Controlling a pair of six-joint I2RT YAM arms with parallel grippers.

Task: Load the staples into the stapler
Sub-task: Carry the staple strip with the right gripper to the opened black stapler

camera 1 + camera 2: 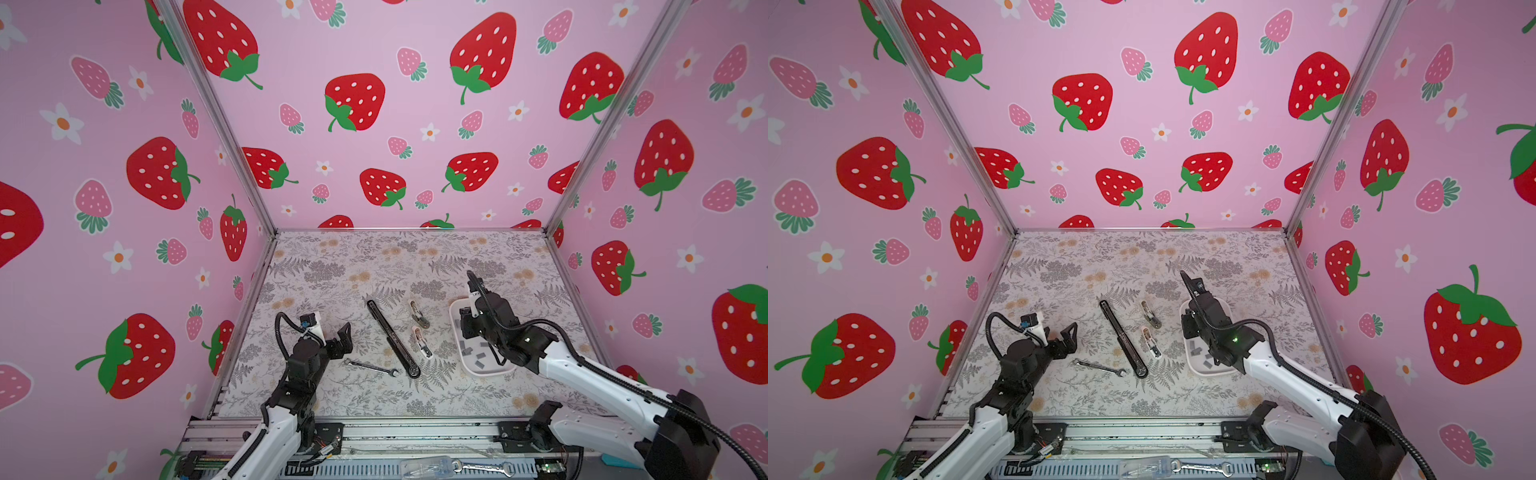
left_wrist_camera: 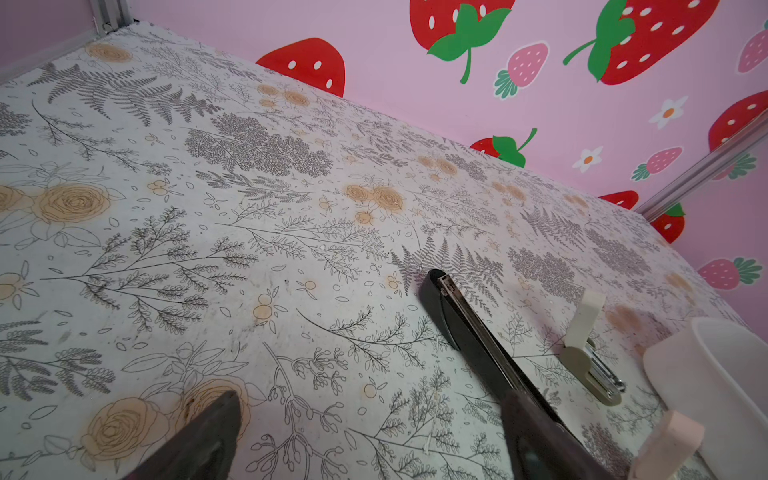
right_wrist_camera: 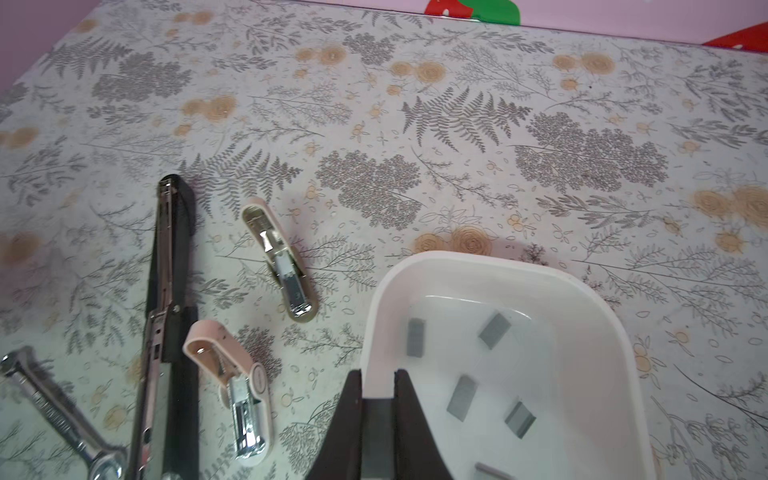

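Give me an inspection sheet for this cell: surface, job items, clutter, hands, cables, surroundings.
Surface: floral mat, flat, no spills seen.
Job's things: stapler lying mid-mat, silver rail showing; staples loose in the white tray.
Clutter: wrench, pink mini stapler and beige mini stapler near the stapler; second wrench on the front rail.
Hands: left hand open, empty; right hand shut on a strip above the tray's rim.
Cables: left hose and right hose loop off the arms; no snag seen.
Surroundings: strawberry walls, metal frame.
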